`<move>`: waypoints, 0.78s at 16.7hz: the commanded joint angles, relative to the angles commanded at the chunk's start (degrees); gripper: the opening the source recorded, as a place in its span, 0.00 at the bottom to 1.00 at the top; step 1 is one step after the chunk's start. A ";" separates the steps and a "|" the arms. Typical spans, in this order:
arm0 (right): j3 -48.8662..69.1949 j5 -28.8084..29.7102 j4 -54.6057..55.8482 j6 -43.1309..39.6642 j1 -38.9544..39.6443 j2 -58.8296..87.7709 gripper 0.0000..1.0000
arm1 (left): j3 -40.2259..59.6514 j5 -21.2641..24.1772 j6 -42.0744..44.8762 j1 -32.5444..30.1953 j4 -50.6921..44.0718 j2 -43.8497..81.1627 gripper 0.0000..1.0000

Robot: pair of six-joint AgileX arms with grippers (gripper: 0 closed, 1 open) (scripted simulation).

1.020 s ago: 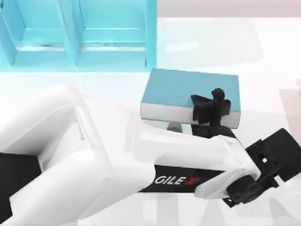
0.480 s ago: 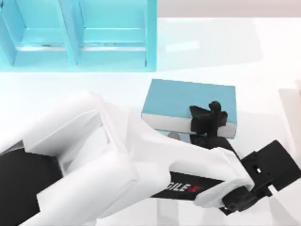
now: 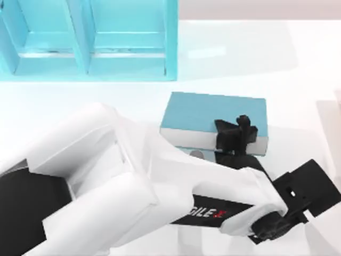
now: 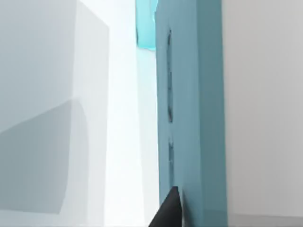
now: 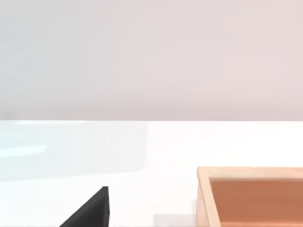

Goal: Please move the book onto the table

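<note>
Gripping the book [image 3: 205,114] (page edge), left gripper [image 3: 236,136] fingers clamp it above the table [image 3: 298,69].

The left arm [image 3: 106,186] was built of bulky glossy white shells with black sections between. A black band carried white "GILE" lettering and a red X. Its gripper [image 3: 234,133] was matte black, with angular fingers.

The left arm [image 3: 213,205] bears partly hidden lettering reading "GILEX".
</note>
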 joint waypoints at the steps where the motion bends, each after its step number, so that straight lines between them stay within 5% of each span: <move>1: 0.00 0.00 0.00 0.00 0.00 0.00 1.00 | 0.00 0.00 0.00 0.00 0.00 0.00 0.60; 6: 0.00 0.00 0.00 0.00 0.00 0.00 1.00 | 0.00 0.00 0.00 0.00 0.00 0.00 0.98; 13: 0.00 0.00 0.00 0.00 0.00 0.00 1.00 | 0.00 0.00 0.00 0.00 0.00 0.00 1.00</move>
